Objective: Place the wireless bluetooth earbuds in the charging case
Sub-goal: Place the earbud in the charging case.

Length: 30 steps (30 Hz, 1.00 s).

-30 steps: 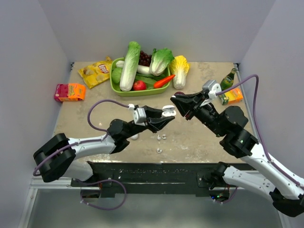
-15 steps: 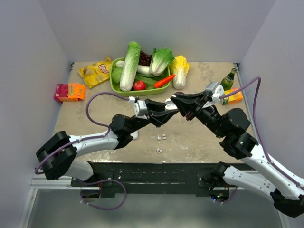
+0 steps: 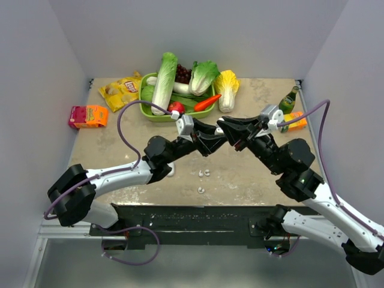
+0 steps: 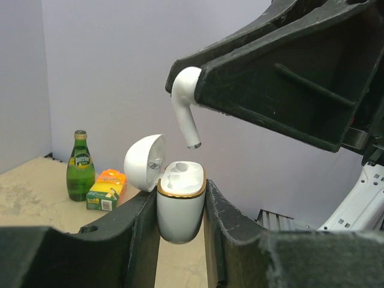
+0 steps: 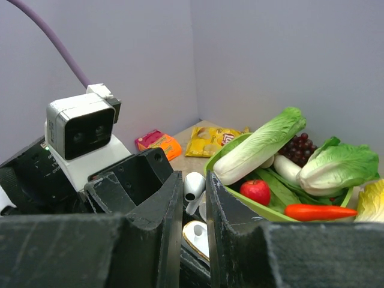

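over the last second the left gripper (image 4: 181, 217), clamped on the open charging case (image 4: 180, 204), has carried it under the right gripper (image 5: 193, 187), whose jaws pinch an earbud (image 4: 185, 102) stem-down just above the case's mouth, so insertion looks close.

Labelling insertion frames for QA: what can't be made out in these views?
- Top view: small white hinged-lid plastic charging case and glossy white plastic earbud hidden where black left fingers and right fingers meet.
- Top view: tiny white bits on tan table, too small to identify.
- Right wrist: case mostly hidden behind own fingers.
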Tool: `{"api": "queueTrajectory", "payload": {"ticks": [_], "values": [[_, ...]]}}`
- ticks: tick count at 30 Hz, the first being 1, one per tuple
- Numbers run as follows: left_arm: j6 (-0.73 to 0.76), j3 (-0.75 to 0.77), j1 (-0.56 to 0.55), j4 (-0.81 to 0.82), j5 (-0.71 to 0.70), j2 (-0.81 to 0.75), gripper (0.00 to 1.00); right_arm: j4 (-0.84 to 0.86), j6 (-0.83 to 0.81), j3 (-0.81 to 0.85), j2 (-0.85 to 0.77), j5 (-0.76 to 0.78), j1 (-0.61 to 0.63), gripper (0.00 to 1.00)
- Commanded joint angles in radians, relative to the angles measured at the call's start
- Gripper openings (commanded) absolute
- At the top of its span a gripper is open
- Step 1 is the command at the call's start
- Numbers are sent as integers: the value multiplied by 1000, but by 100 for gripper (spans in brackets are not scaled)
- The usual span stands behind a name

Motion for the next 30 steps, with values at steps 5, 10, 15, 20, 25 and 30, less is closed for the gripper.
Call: {"api": "queueTrajectory", "payload": {"ticks": [5,10,15,20,25,30], "values": [[-75,48,6,-15,-9,11,0,64,-41,-29,-10,90,5,0],[-81,59,6,-27,-14,9,0,55,-45,-33,-4,103,9,0],[-75,62,6,-33,-23,-3,0,41,-45,-30,2,103,11,0],[-66,65,6,-38,-31,-8,0,38,-45,-33,10,93,14,0],[-63,67,6,-39,-37,-11,0,29,-44,-35,10,101,17,0],[-58,73,9,-47,-44,-12,0,27,-41,-46,7,104,18,0]]}}
